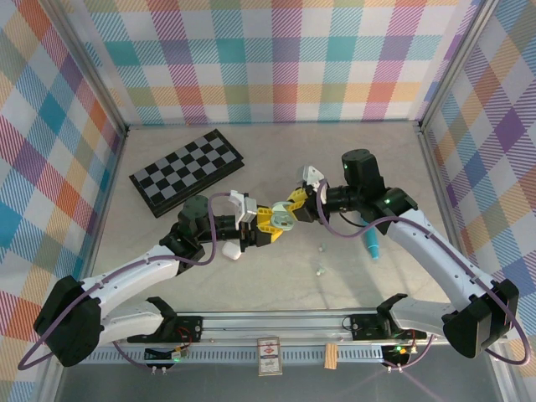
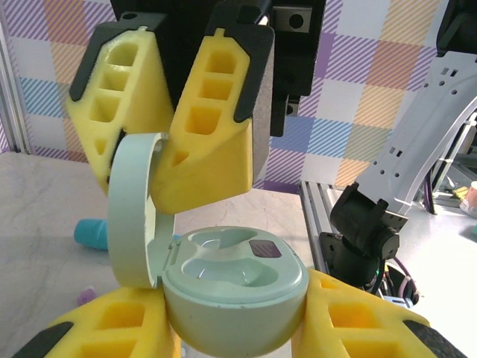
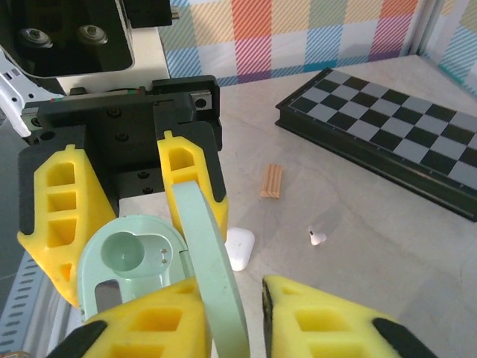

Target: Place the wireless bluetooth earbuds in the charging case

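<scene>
Arms meet over the middle of the surface (image 1: pixel 251 142), with the mint-green charging case (image 2: pixel 235 287) between them. The left pincer (image 2: pixel 235 317) is clenched on the case body, one yellow finger pressed to each side, and the two moulded wells face up. The lid (image 2: pixel 134 216) stands open on its hinge, roughly upright at the side of the case. The right pincer (image 3: pixel 223 298) straddles that lid from the opposite direction. One finger lies against the lid's face and the other stands off it with a visible gap, so this pincer is released rather than clamped.

The wireless bluetooth earbuds (image 1: pixel 319 248) lie loose on the surface, apart from the charging case. In the top view two tiny buds sit to the right of the case and nearer the arm bases, one (image 1: pixel 319 270) a little closer to the bases than the other. The right wrist view shows a white bud (image 3: pixel 317 239) lying beyond the case.

A white case (image 1: pixel 232 251) rests just left of the charging case, on the bases' side. A teal pen (image 1: pixel 371 245) lies farther right of the charging case than the buds, beside the right arm. A chessboard (image 1: pixel 188 172) lies beyond the charging case to the left, well apart from it. A wooden block (image 1: pixel 332 356) sits far from the case, at the near rail.
</scene>
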